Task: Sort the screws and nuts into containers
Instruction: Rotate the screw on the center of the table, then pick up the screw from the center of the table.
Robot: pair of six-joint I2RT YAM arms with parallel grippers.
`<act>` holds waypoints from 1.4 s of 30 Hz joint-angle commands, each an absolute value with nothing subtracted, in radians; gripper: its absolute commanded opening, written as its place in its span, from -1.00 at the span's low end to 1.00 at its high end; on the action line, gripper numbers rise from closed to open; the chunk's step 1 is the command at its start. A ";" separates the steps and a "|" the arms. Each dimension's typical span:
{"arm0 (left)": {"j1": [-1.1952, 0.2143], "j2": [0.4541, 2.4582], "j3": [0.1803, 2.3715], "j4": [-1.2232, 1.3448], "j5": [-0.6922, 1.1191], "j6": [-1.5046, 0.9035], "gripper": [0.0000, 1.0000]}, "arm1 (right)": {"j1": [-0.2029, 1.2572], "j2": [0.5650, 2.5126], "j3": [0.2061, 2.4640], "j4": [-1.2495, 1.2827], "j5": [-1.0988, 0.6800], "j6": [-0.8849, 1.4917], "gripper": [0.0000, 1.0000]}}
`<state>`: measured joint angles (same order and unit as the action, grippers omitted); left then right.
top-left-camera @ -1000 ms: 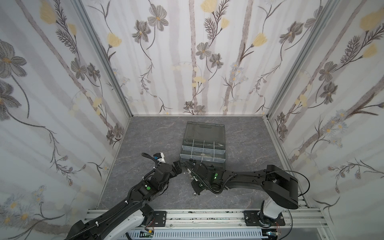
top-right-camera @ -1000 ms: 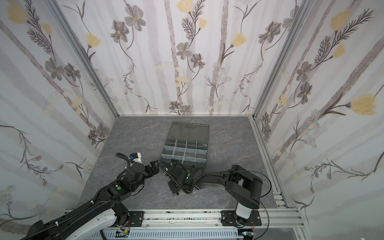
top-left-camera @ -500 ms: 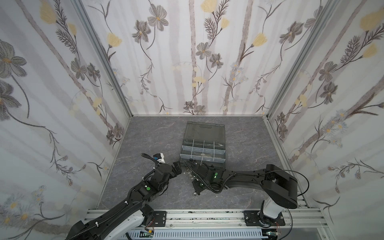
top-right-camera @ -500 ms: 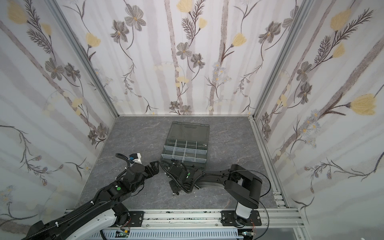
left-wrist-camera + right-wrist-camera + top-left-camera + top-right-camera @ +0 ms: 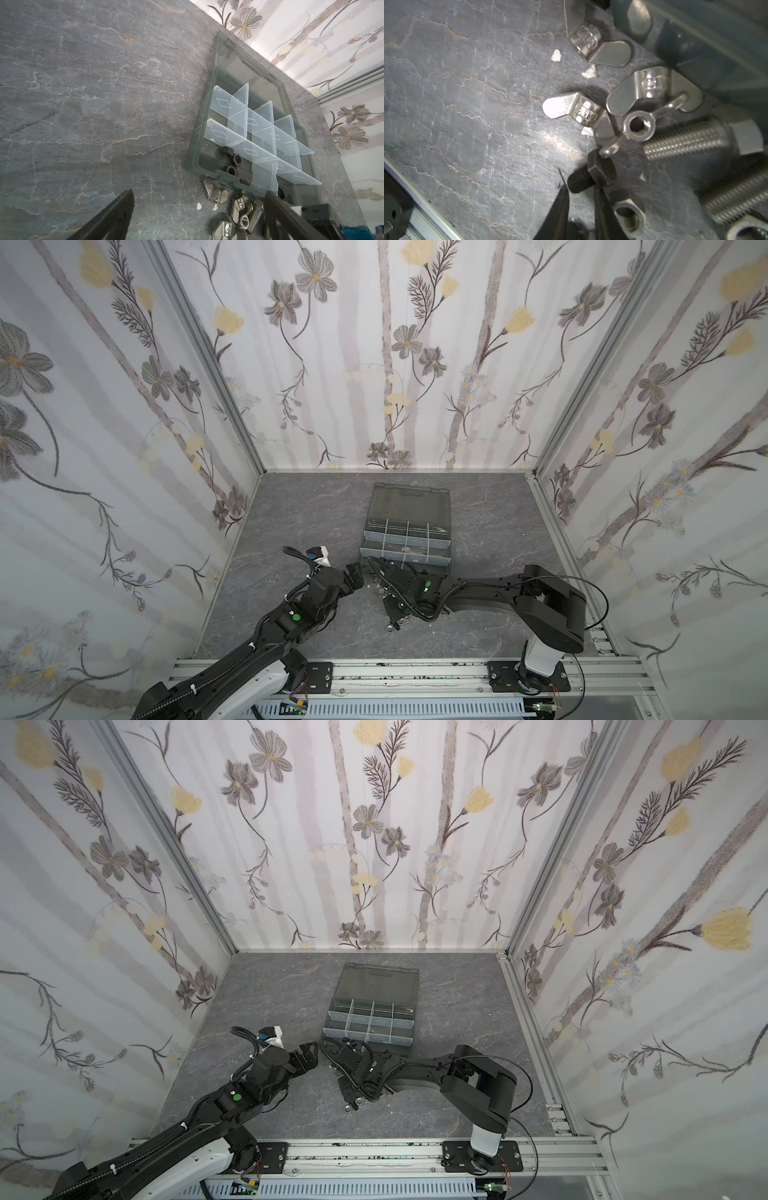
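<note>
Grey stone-look tabletop [image 5: 311, 510]. Item: black screw [image 5: 591, 176], in hardware pile [image 5: 239, 209] beside organiser case [image 5: 436, 560], near-left corner; light, rigid, probably slippery; best held across threads. Right gripper [image 5: 580, 191] slightly open, just short of it; left gripper [image 5: 198, 192] spread, empty.

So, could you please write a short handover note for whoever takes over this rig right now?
Left pincer: open and empty, over the table by the near corner of the organiser case.
Right pincer: slightly open and empty, fingertips at a black screw, low over the loose pile.
Done: a few black nuts lie in one corner compartment; the lid is open.
Left: the black screw needs picking up and putting in a compartment. Wing nuts, silver screws and a silver hex nut lie loose on the table beside the case.
</note>
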<state>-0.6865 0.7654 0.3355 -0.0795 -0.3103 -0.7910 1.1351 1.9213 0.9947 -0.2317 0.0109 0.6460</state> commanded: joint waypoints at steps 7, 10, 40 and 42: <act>-0.686 0.757 0.329 -0.066 -0.316 -0.796 1.00 | 1.104 1.933 1.006 -0.275 0.060 0.675 -0.48; -0.685 0.754 0.329 -0.066 -0.314 -0.798 1.00 | 1.101 1.933 1.008 -0.287 0.064 0.676 -0.47; -0.686 0.730 0.318 -0.066 -0.308 -0.817 1.00 | 1.097 1.967 1.063 -0.319 0.085 0.611 -0.73; -0.685 0.730 0.320 -0.066 -0.310 -0.818 1.00 | 1.097 1.959 1.056 -0.318 0.087 0.608 -0.81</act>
